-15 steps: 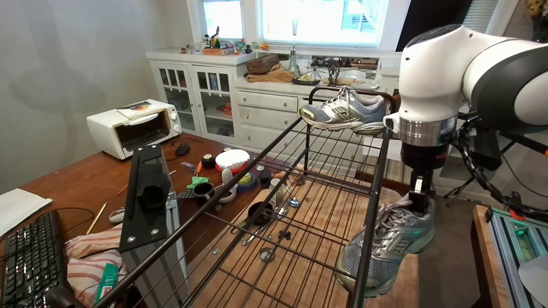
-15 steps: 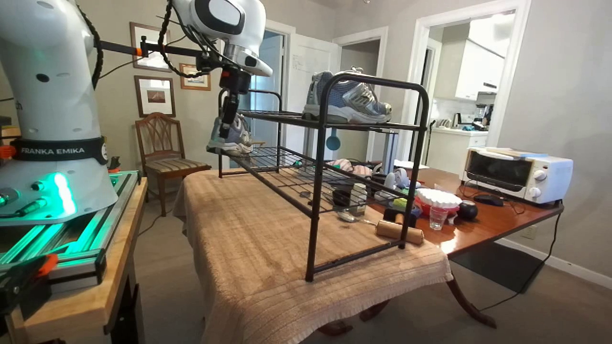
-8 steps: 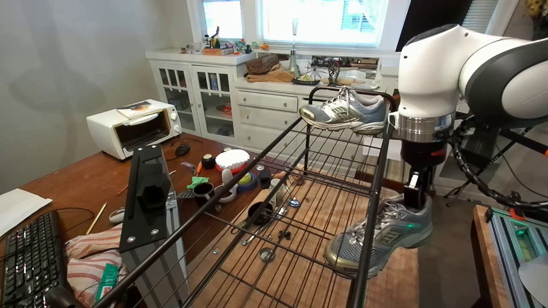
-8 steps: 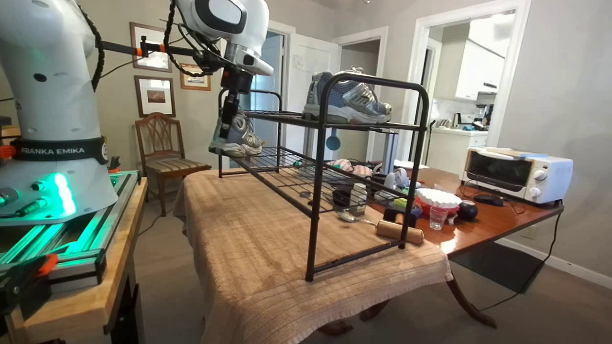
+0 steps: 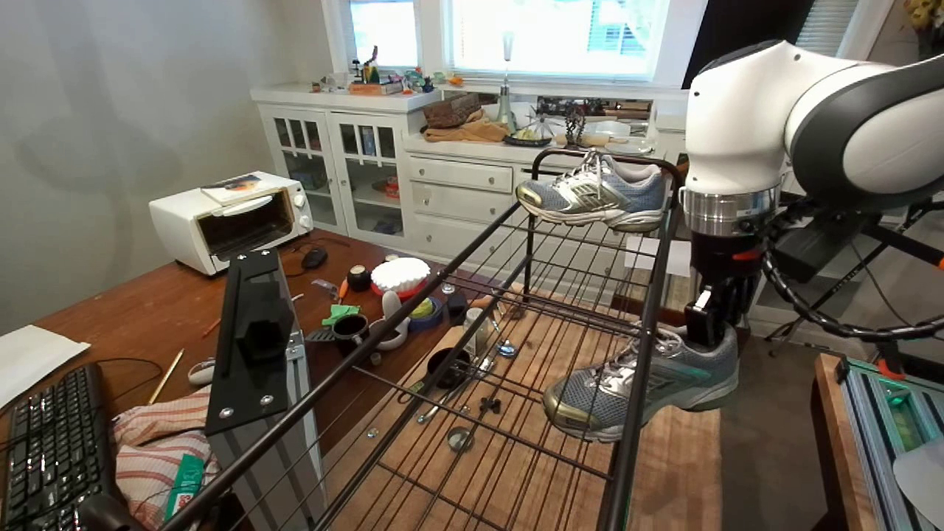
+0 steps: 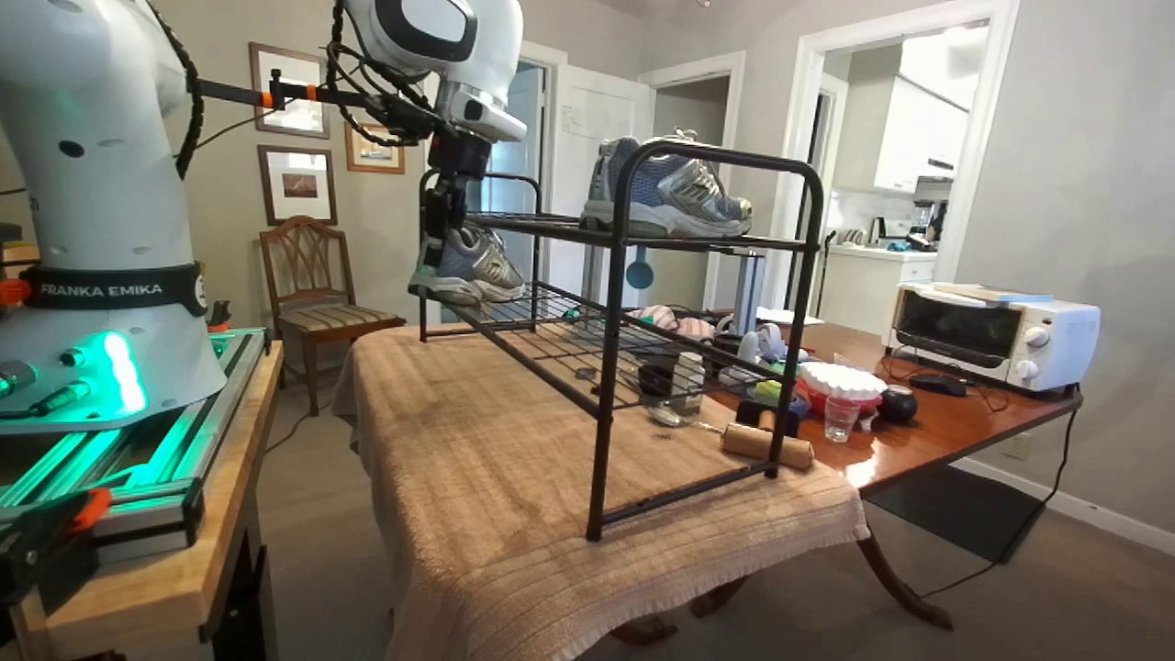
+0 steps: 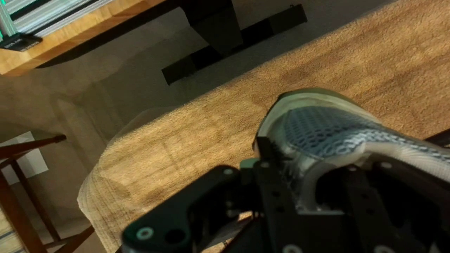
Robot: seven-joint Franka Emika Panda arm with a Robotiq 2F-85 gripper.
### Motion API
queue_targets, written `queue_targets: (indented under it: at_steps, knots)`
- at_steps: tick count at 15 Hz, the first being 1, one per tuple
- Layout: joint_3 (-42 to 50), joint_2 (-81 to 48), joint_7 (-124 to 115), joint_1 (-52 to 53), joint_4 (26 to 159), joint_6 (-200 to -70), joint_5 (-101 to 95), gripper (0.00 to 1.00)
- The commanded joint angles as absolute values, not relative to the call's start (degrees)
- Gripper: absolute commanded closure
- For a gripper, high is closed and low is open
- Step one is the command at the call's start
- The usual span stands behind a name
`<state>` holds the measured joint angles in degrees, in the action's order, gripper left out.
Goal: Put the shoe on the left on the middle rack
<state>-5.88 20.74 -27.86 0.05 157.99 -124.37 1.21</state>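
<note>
Placing step in hand, well past halfway I'd judge, release not done yet. End effector [image 7: 311, 168] gripping the shoe [image 5: 675, 376] by the heel: wrist view shows one finger down inside the opening, the other outside the back of the heel. Shoe upright, roughly level, toe pointing in over the middle rack [image 6: 551, 376], heel sticking out past that tier's rail on the robot side; in height it sits between the two wire tiers. Taking the lower tier as the middle rack, my read. Can't tell if the sole touches the wires. Near-identical sneaker [image 5: 592, 194] stands on the top tier [image 5: 650, 310], so the held one is probably the left shoe of the task. Next move calls for pushing further in, sole kept level, until enough heel is over the wires, then lowering till the rack bears the weight, spreading the fingers and lifting the inside finger straight up out of the opening before backing off. Watch the top tier's rail: end effector hangs just beside it on the outside, so it may bump before the whole shoe is in; a last nudge at the heel might be needed
</note>
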Motion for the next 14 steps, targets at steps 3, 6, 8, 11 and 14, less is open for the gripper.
queue_targets:
  at_steps: [3, 6, 8, 11, 14]
  knots:
    - [-5.8, 21.2, -33.5, -2.9, 157.9, -123.9, 2.3, 0.97]
    - [-5.2, 20.6, -36.6, -4.3, 157.9, -124.5, 2.3, 0.97]
    - [-4.9, 20.4, -38.4, -5.1, 157.9, -124.9, 2.1, 0.97]
    - [-4.3, 19.6, -40.5, -6.1, 157.9, -125.9, 2.1, 0.97]
    - [-3.8, 18.6, -42.2, -6.8, 157.9, -127.1, 1.7, 0.97]
